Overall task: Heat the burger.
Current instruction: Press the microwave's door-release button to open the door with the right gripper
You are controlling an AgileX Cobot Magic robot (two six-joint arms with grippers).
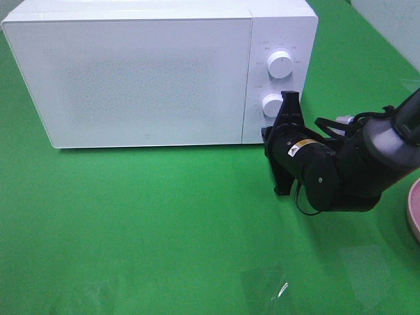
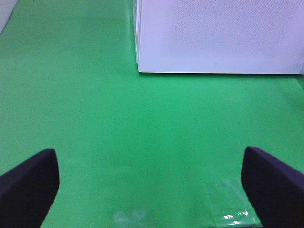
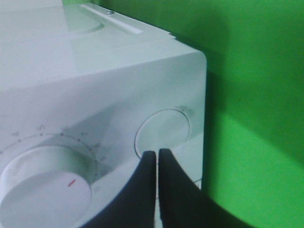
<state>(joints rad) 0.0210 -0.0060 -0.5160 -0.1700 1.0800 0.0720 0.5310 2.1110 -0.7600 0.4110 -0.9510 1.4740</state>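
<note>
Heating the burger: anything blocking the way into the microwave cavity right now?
Yes: the microwave door is closed across the front. The shut right claw sits at the round button on the panel. No burger in view.

One microwave (image 1: 131,72), two dials (image 1: 280,63) (image 1: 271,105), one round button (image 3: 163,133), one pink plate (image 1: 415,207) and two hands (image 2: 152,190) (image 3: 156,159).

You see the microwave (image 1: 131,72) at the back of the surface (image 1: 164,223), upper knob (image 1: 280,64) above lower knob (image 1: 272,105) on its right side. The right hand (image 3: 157,154) sits before the button (image 3: 164,128) beside the lower knob; a plate (image 1: 415,210) lies at the right edge.
</note>
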